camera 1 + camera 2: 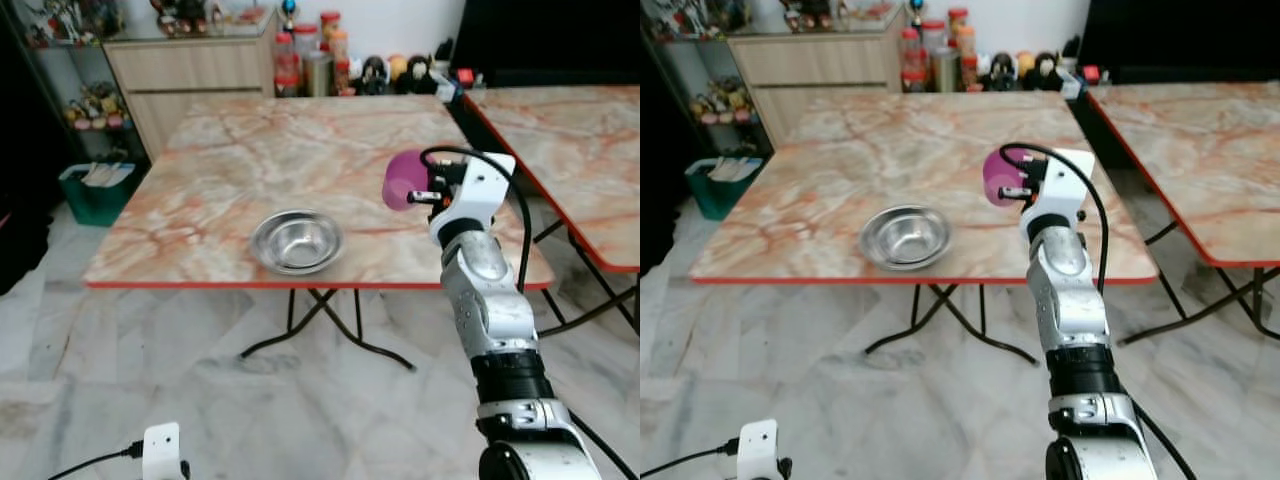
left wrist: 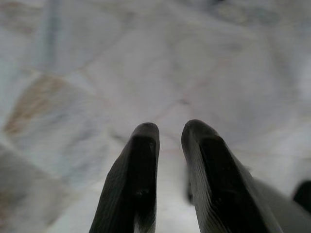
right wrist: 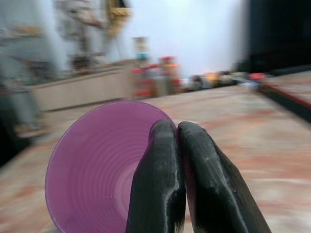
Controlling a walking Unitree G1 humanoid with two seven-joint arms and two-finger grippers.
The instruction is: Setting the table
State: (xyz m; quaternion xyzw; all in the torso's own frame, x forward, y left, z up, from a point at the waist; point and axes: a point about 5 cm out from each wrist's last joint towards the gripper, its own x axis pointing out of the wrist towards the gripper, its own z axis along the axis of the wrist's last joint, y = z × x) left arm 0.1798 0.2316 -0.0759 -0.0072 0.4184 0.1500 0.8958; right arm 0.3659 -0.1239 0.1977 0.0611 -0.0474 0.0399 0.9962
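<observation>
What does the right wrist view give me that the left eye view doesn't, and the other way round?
Right wrist view alone: the purple cup's open mouth and ribbed inside, with the right pincer's fingers shut on its rim. Left eye view alone: the steel bowl near the table's front edge, the second table, and the left pincer's wrist hanging low. Both: the cup, the marble-patterned table, the cabinet and jars behind it.

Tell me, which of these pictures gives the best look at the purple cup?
The right wrist view: the purple cup looms large there, its open mouth facing the camera, its rim pinched by the right gripper. In both eye views it is a small purple shape above the marble table, partly behind the wrist.
</observation>
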